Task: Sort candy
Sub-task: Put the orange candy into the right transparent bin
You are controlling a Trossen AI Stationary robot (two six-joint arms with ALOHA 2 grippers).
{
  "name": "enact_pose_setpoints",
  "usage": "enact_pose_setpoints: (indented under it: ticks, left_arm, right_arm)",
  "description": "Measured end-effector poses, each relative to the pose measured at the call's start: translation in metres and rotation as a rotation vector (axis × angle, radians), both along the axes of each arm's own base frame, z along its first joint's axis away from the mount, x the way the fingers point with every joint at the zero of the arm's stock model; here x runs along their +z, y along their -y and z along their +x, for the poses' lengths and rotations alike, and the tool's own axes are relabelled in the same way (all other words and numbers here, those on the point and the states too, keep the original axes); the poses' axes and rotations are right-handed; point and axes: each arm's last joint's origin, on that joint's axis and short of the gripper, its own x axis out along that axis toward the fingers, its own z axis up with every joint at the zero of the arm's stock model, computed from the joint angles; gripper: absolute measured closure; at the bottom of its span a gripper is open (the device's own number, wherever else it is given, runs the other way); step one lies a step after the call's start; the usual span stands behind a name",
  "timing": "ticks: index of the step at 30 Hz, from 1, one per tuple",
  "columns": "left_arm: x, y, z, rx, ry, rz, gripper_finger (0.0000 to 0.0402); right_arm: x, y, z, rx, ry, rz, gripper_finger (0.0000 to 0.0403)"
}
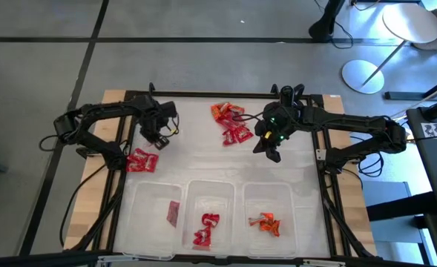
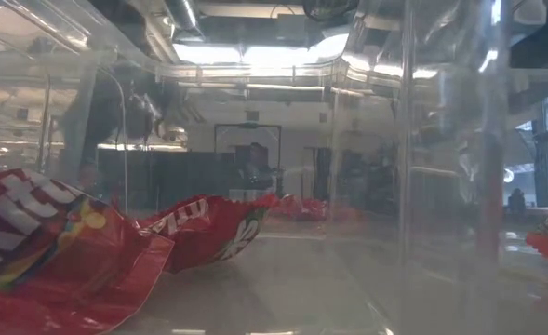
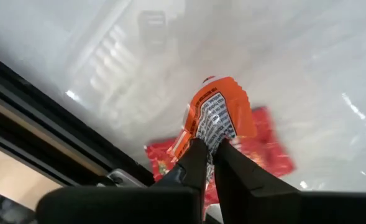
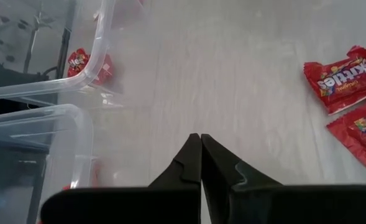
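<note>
The left gripper (image 3: 210, 146) pinches an orange candy packet (image 3: 219, 115) near the table's left edge (image 1: 131, 119), above red packets (image 1: 142, 160). The right gripper (image 4: 201, 138) hangs closed, empty, over bare tabletop beside 3 bins (image 1: 211, 194).

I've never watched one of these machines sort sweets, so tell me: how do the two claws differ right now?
The left gripper pinches an orange packet above some red packets; the right gripper holds nothing. The left gripper is near the table's left edge; the right gripper hangs near the middle, beside the candy pile. Both have their fingers closed.
</note>
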Motion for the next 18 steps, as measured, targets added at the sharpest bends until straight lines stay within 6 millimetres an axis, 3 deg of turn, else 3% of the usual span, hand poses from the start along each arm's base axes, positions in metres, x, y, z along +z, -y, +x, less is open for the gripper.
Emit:
enact_pose_setpoints:
  ticks: [7, 15, 18]
  left_arm:
    - [0.066, 0.007, 0.037, -0.126, 0.214, 0.061, 0.0392]
    - [0.141, 0.044, 0.081, -0.321, 0.611, 0.191, 0.0391]
    - [0.161, 0.063, 0.096, -0.381, 0.788, 0.227, 0.0394]
  right_arm:
    - [0.01, 0.003, 0.002, -0.059, 0.011, -0.03, 0.04]
    - [0.027, 0.023, 0.004, -0.217, 0.079, -0.022, 0.04]
    - [0.027, 0.035, 0.002, -0.356, 0.07, -0.028, 0.04]
